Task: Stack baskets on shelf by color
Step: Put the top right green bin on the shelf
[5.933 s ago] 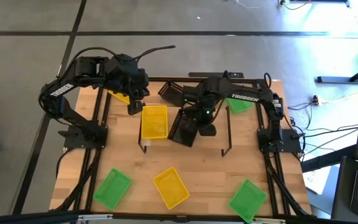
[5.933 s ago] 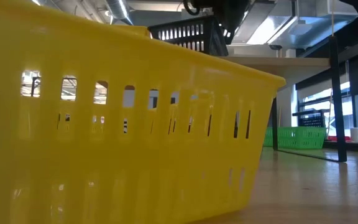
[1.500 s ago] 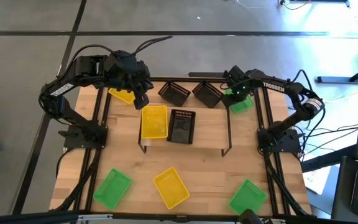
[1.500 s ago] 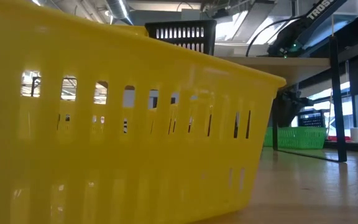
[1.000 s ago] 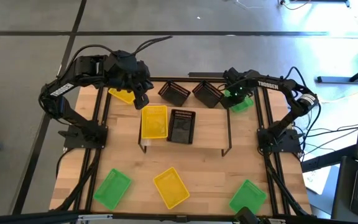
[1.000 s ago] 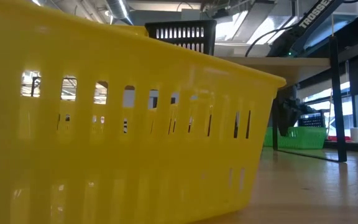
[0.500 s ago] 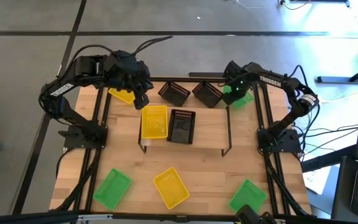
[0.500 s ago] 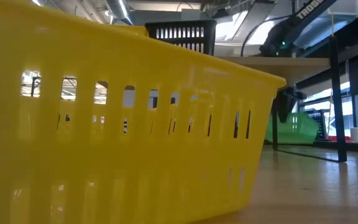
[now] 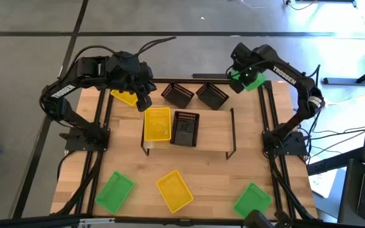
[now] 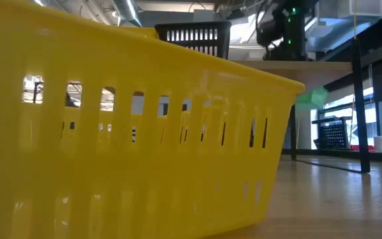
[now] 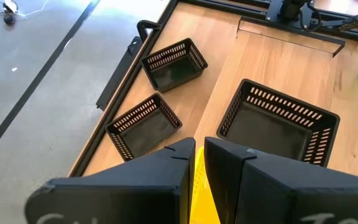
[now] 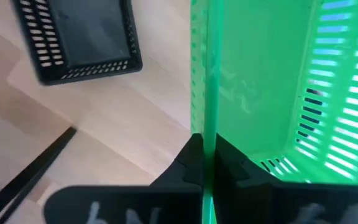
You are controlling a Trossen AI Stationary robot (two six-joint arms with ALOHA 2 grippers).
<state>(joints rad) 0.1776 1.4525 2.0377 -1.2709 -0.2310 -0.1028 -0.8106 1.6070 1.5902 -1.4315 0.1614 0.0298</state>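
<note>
Baskets from above: three yellow, three black, three green. On the shelf sit one yellow basket and one black basket. At one o'clock, the right gripper pinches a green basket, seemingly aloft. Right wrist: slotted green wall clamped. Left gripper stands slightly parted, empty.

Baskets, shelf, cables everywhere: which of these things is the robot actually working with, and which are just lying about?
Part of the job:
- green basket pinched in the right gripper
- shelf holding a yellow basket and a black basket
- other baskets on the table

Just lying about:
- cables on the floor
</note>
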